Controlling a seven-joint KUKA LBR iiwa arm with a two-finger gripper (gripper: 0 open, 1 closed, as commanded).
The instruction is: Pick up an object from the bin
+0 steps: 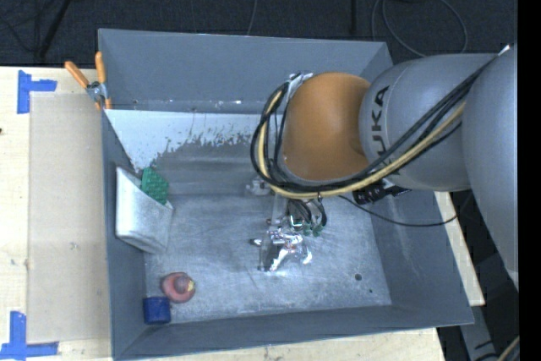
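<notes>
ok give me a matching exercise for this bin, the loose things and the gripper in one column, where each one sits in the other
Things
1. small blue block
2. pink round lump
3. small green ridged piece
4. gripper

Places
a. low over the middle of the floor of the grey metal bin
b. in the bin's lower left corner in the camera view
c. on the upper edge of the pale flat packet by the left wall
d. just up and right of the blue block

Pairs: 1-b, 2-d, 3-c, 4-a

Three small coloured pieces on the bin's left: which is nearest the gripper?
The pink round one, near the bottom-left corner; the blue block beside it and the green piece lie farther from the gripper.
</notes>
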